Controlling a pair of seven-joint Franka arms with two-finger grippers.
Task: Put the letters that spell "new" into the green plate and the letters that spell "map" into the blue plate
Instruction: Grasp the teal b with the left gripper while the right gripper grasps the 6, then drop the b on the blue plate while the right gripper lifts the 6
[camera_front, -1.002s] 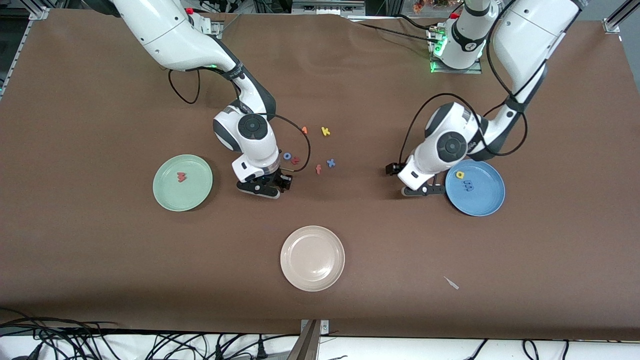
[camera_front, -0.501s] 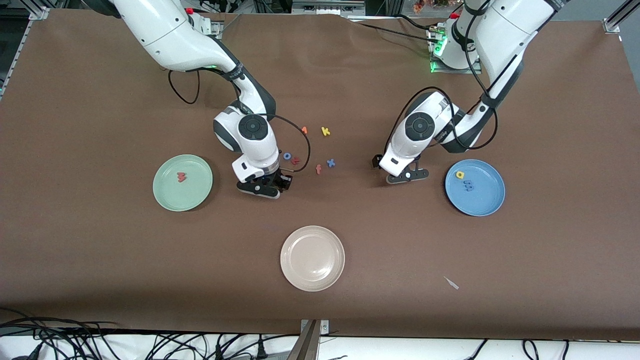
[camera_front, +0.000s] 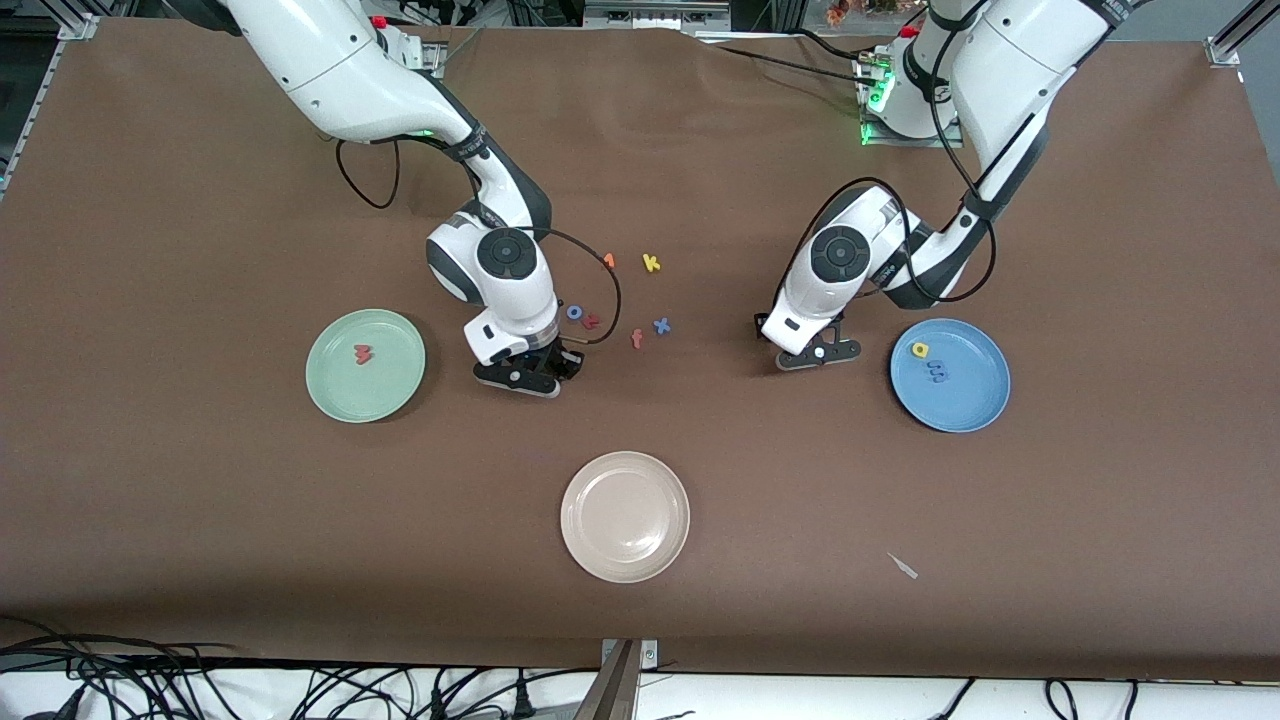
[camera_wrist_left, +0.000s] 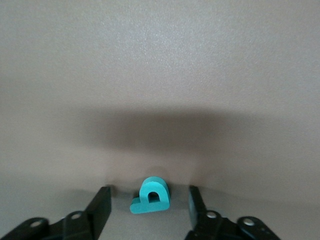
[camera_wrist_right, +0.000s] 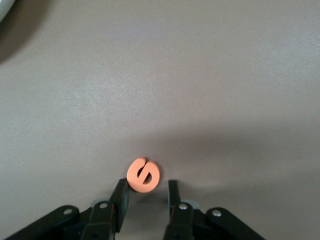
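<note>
Left gripper (camera_wrist_left: 148, 207) low at table, jaws apart, teal "p" (camera_wrist_left: 150, 196) lying flat between fingers, gap each side, no grip. Right gripper (camera_wrist_right: 146, 199) also down at table, jaws narrow but not clamped, orange "e" (camera_wrist_right: 143, 175) just off fingertips, near touching one. Salmon "w" (camera_front: 363, 353) sits in green plate (camera_front: 340, 395). Yellow "a" (camera_front: 920, 350) and blue "m" (camera_front: 937, 372) in blue plate (camera_front: 975, 405). Leftover letters between arms: blue "o" (camera_front: 575, 312), "f" (camera_front: 637, 338), "x" (camera_front: 661, 326), yellow "k" (camera_front: 651, 263). Beige plate (camera_front: 625, 516) nearest front camera.
</note>
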